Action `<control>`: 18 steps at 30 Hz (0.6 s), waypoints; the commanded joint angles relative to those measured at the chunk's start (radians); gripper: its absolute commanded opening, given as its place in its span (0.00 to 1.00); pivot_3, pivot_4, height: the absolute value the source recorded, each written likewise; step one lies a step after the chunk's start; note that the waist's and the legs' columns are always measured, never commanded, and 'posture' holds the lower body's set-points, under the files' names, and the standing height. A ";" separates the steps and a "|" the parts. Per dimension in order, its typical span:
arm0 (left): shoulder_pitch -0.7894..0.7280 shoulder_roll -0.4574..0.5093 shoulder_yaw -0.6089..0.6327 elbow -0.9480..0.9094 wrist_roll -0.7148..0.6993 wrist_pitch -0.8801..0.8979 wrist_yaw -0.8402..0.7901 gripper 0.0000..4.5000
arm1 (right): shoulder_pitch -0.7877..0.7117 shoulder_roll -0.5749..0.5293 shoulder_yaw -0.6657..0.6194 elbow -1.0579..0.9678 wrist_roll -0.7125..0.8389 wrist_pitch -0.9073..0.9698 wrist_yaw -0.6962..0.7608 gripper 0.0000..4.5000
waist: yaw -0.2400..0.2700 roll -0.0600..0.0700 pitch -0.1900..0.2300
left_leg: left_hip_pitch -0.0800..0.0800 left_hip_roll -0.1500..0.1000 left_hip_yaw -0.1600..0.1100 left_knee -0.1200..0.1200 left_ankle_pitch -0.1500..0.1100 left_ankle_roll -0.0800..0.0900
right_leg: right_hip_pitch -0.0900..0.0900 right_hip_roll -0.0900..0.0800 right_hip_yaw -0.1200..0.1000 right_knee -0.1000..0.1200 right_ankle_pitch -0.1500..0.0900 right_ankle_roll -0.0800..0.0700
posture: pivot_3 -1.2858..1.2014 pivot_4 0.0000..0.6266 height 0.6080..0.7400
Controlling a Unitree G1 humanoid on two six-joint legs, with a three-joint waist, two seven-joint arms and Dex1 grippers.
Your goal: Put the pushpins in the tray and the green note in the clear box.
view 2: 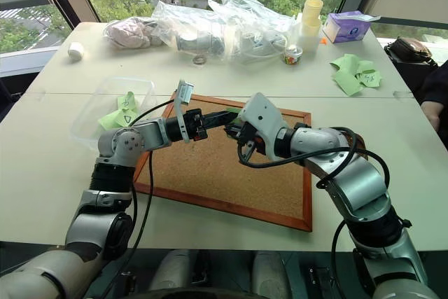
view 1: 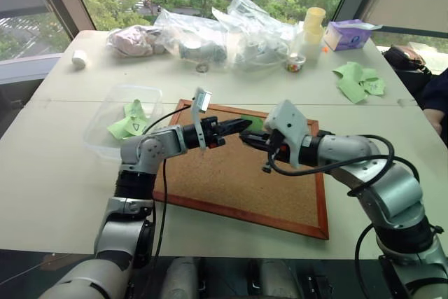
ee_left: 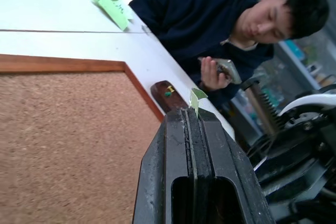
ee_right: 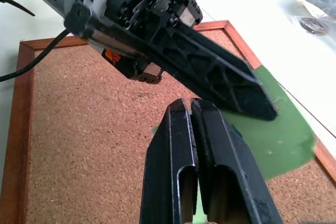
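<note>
1. Green note [ee_right: 273, 140] is up off the cork board [view 1: 231, 187], at the grippers' tips.
2. L gripper [view 1: 241, 125] pressed shut over the board; a small green scrap [ee_left: 196, 97] shows at its tip. Can't tell if it's pinched or just behind.
3. R gripper [view 2: 236, 133] also shut, tip to tip w/ the L, nothing visibly held. I'd guess they're working a pin out.
4. Tray [ee_left: 167, 94] sits just off the board's corner, a green-headed pushpin [ee_left: 168, 93] in it.
5. Clear box [view 1: 115, 113] beside the board's left edge, green slips inside.
</note>
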 commanded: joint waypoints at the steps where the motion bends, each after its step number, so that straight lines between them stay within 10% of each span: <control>1: 0.002 0.022 0.006 -0.006 0.026 -0.059 -0.012 0.01 | 0.033 -0.041 -0.166 -0.049 0.032 0.036 -0.024 0.00 | 0.000 0.000 0.000 | 0.000 0.000 0.000 0.000 0.000 0.000 | 0.000 0.000 0.000 0.000 0.000 0.000 | 0.52 0.24 1.00; 10: 0.008 0.026 0.004 0.014 0.065 -0.128 -0.016 0.01 | 0.286 -0.065 -0.525 0.020 0.048 0.080 -0.092 0.00 | 0.010 -0.001 0.000 | 0.000 0.000 0.000 0.000 0.000 0.000 | 0.000 0.000 0.000 0.000 0.000 0.000 | 0.52 0.24 1.00; 18: 0.007 0.022 0.000 -0.018 0.063 -0.143 -0.010 0.01 | 0.388 -0.033 -0.595 0.292 -0.046 -0.063 -0.178 0.00 | 0.016 0.000 0.000 | 0.002 0.000 0.000 0.000 0.000 0.000 | 0.001 0.000 0.000 0.000 0.000 0.000 | 0.52 0.24 1.00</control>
